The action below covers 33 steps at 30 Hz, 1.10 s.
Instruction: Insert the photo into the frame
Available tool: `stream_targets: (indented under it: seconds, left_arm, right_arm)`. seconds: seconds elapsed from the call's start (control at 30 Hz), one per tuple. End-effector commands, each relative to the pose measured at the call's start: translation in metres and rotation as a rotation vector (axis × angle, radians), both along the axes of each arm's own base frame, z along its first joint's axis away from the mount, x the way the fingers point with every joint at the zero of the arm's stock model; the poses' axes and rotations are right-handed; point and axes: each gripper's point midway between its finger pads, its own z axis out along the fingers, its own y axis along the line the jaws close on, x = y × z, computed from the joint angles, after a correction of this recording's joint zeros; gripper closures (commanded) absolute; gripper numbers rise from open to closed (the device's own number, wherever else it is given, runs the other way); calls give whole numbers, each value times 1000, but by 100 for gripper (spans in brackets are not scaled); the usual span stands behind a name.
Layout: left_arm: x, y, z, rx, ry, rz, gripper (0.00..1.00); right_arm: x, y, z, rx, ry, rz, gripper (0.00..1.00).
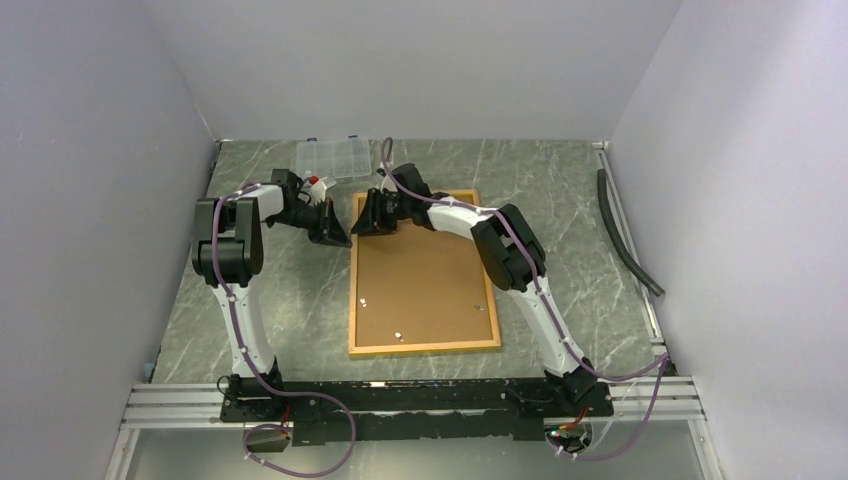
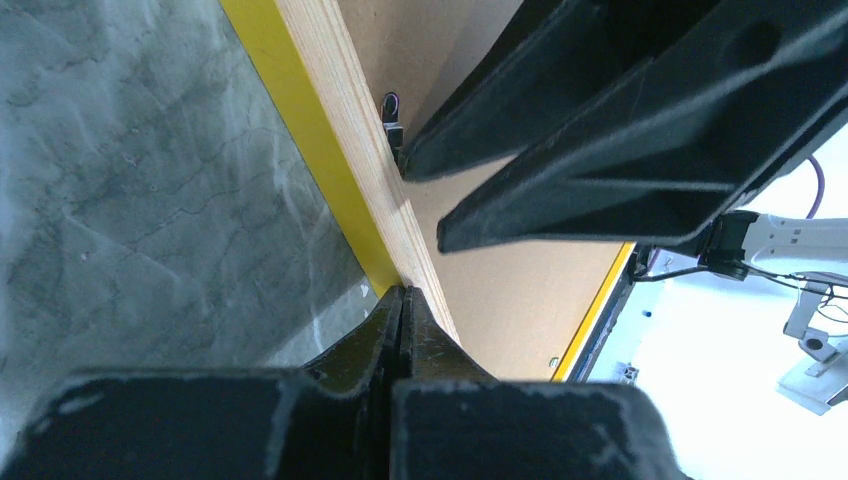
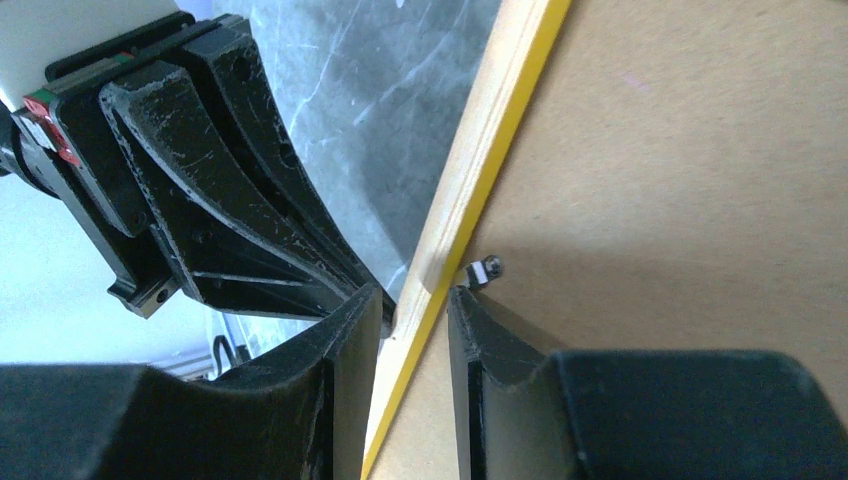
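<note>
The frame (image 1: pixel 425 349) lies back side up on the table, its yellow-orange border around the brown backing board (image 1: pixel 425 280). My right gripper (image 1: pixel 362 226) is at its far left corner. In the right wrist view the gripper (image 3: pixel 415 300) straddles the wood rail (image 3: pixel 490 120), one finger outside, one on the board by a small metal tab (image 3: pixel 485 270), closed on the rail. My left gripper (image 1: pixel 338 238) is shut and empty; its tips (image 2: pixel 402 292) touch the frame's outer edge (image 2: pixel 300 120). The photo is out of view.
A small clear plastic compartment box (image 1: pixel 333 157) stands at the back, behind the grippers. A black hose (image 1: pixel 625 235) runs along the right wall. Grey walls close in three sides. The arms' mounting rail (image 1: pixel 400 395) runs along the near edge.
</note>
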Motion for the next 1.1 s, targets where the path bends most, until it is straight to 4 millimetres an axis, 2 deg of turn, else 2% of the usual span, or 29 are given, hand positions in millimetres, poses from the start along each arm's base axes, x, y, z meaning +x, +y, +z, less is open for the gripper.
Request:
stream_targets:
  seconds: [0.0,0.1,0.13,0.2,0.3,0.47,0.57,0.77,1.07]
  left_arm:
    - [1,-5,0,-2,-33,-23,97]
    - [1,-5,0,-2,-32,-23,97]
    - [3,2,0,-2,-30,-4,97]
    - [3,3,-1,-2,-30,-1,97]
    - [2,3,-1,-3,-25,-1,97]
    - [3,3,2,-6,-33,1,97]
    - [4,3,1,-10,-30,7,97]
    - [1,3,-6,-5,-20,15,97]
    - [3,3,-8,-11,-17,20,97]
  right_arm:
    - [-1,8,27,50,-43,9,66]
    - [1,7,24,44,-44,-4,66]
    - [2,6,23,41,-44,-10,65]
    - [4,6,24,44,-47,-16,66]
    - [5,2,33,63,-51,-18,65]
    - [11,-17,51,61,-77,-55,63]
    - [12,-20,45,53,-65,-58,55]
    - [13,-17,30,54,-26,-73,55]
    - [12,-5,21,48,13,-90,57]
